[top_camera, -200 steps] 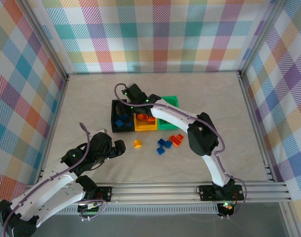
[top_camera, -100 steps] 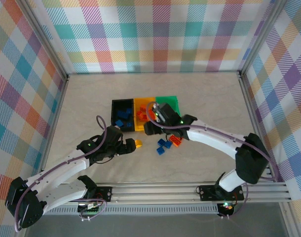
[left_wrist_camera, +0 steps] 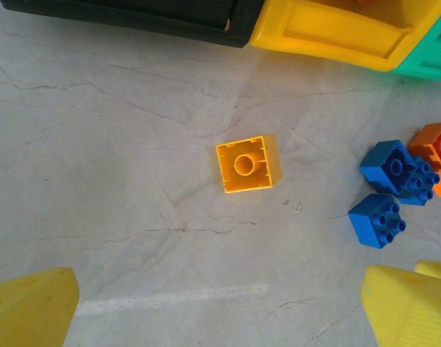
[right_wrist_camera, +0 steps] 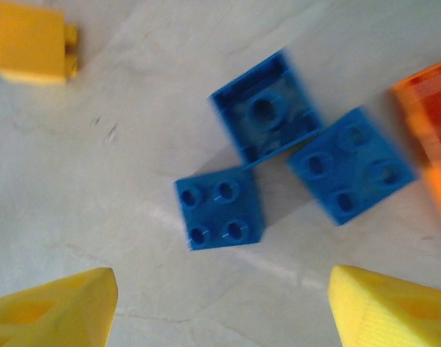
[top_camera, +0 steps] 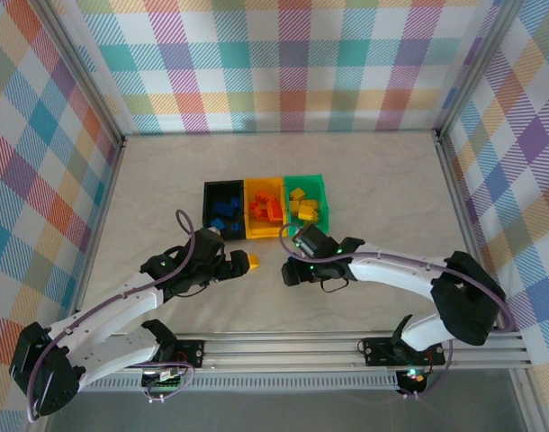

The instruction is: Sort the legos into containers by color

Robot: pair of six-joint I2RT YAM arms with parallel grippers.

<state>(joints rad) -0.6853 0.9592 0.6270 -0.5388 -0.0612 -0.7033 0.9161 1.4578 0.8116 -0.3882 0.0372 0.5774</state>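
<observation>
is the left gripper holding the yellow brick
No, the yellow brick lies free on the table, apart from both spread fingers of the left gripper.

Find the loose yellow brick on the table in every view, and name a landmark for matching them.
Top external: yellow brick on the table, just in front of the yellow-orange bin.
Left wrist: centre of picture, the bin above it.
Right wrist: top left corner.
Landmark: the blue bricks lie to its right in both wrist views.
</observation>
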